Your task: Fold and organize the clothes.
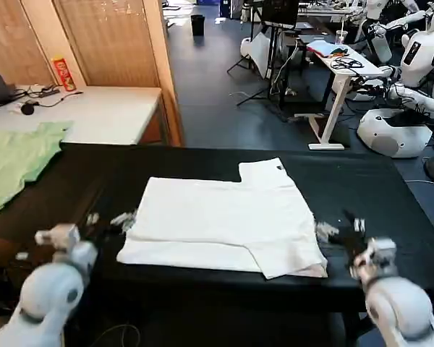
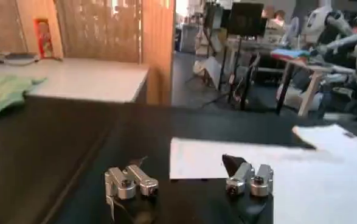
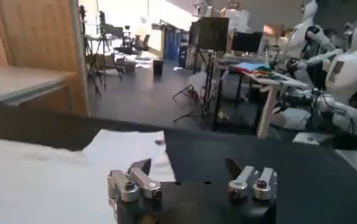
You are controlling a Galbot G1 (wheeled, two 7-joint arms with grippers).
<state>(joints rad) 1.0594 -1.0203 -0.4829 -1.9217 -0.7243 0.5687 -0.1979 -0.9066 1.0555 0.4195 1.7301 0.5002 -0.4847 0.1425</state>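
The shirt (image 1: 224, 224) is laid with its long axis across the table, flanked at each end by the spread left gripper (image 1: 108, 221) and spread right gripper (image 1: 340, 230).

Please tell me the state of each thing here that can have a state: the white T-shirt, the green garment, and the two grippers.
White T-shirt: partly folded, lying flat on the black table, plain side up, one sleeve sticking out at the far edge.
Light green garment: spread out, unfolded, at the table's left end.
Left gripper: open, empty, low at the shirt's left edge.
Right gripper: open, empty, low at the shirt's right edge.
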